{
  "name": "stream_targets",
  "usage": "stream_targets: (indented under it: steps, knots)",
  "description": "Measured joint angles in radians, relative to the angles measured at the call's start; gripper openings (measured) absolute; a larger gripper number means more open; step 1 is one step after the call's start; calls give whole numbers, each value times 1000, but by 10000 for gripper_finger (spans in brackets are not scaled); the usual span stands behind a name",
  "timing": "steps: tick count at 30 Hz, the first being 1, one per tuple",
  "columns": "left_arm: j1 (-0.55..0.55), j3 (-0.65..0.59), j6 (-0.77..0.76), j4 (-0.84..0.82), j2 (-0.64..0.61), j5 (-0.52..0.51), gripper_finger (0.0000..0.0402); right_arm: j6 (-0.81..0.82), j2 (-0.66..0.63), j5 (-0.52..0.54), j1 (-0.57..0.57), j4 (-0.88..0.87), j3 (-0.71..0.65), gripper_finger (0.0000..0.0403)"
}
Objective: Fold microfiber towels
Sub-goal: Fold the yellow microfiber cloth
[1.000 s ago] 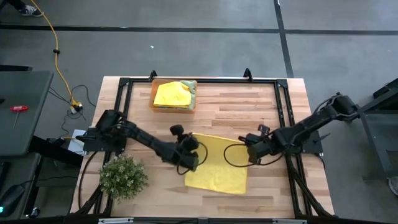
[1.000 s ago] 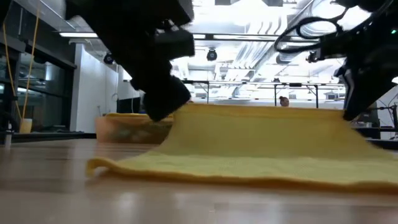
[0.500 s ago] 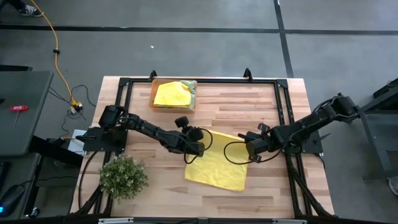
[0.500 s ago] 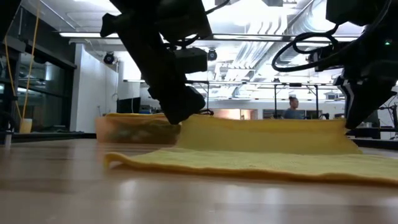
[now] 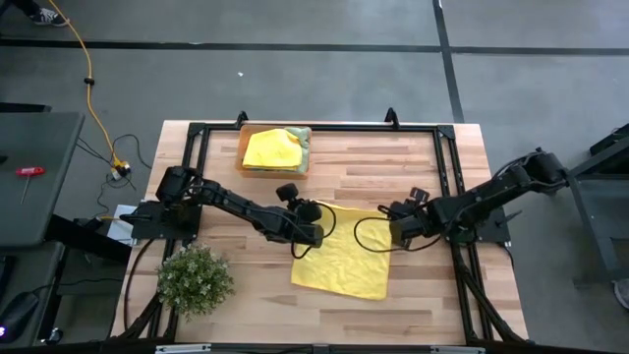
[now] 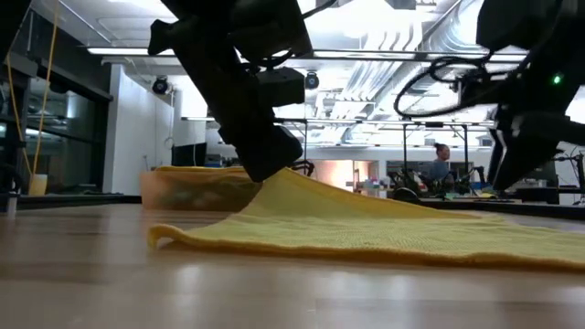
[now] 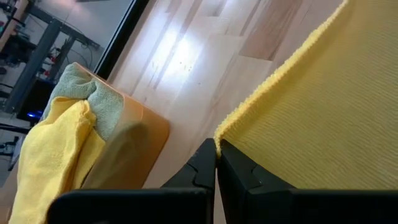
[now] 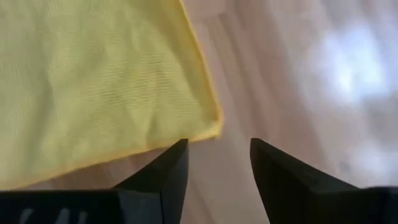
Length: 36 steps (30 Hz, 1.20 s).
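Yellow towel (image 5: 344,264) flat-ish, one corner pinched up by left gripper (image 5: 313,236); right gripper (image 5: 398,234) apart, prob. clear.

Bare counter (image 5: 462,295) lies open at lower right and along the upper right of the high view. The plant (image 5: 195,279) blocks the lower left, the orange tray (image 5: 274,151) the upper middle. Both arms and the yellow towel (image 5: 344,261) fill the centre.

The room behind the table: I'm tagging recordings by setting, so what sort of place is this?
Probably a robotics lab or workshop. The low view shows exposed ceiling ducts and a person at a workbench; the high view shows a bare concrete floor with a yellow cable trailing across it.
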Motion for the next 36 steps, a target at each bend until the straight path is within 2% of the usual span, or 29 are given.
stream_targets:
  steps: [3,6,12,20,30,36]
  knots:
    - [0,0,-12,0,0,16,0,2,-30,-46,-41,127,-75,165]
    - [0,0,-14,0,0,34,0,25,-81,-48,-79,242,-149,165]
    - [0,0,-16,2,0,36,0,206,-183,-41,-145,341,-260,165]
    - [0,0,-26,9,0,36,0,292,-194,-54,-153,672,-425,165]
    - [0,0,-22,11,0,41,0,437,-196,-18,-114,720,-476,158]
    - [0,0,-15,10,0,39,0,441,-194,16,-91,700,-478,92]
